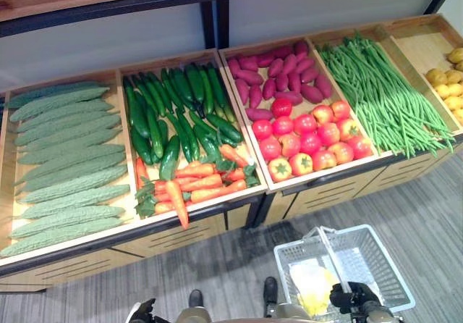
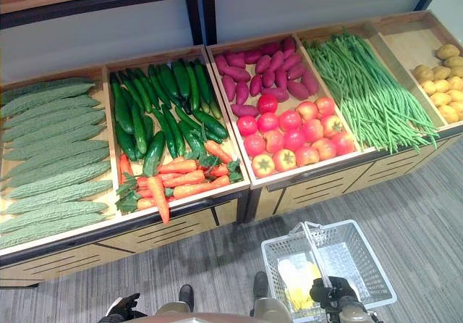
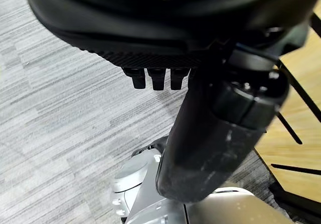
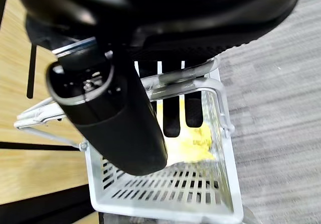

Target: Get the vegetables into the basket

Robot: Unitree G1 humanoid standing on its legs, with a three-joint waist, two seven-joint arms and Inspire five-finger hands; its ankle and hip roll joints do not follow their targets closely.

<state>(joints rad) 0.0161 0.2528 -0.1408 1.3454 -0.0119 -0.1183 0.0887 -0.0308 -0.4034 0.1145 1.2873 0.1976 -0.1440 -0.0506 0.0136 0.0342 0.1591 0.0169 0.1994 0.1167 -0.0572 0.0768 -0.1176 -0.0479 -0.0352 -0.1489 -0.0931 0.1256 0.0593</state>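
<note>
One basket (image 1: pixel 376 261), sixteen tomatoes (image 1: pixel 311 142), five crates (image 1: pixel 286 182).

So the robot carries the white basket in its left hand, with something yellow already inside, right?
Not quite: it is the right hand that hooks the basket handle, as the right wrist view shows. The left hand holds nothing. The yellow item inside is correct.

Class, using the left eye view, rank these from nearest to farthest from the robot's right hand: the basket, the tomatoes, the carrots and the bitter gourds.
1. The basket, on the floor, its handle at the right hand.
2. The tomatoes, in the tray up and slightly left of the hand.
3. The carrots, farther left, at the front of the cucumber tray.
4. The bitter gourds, in the far-left tray.
</note>
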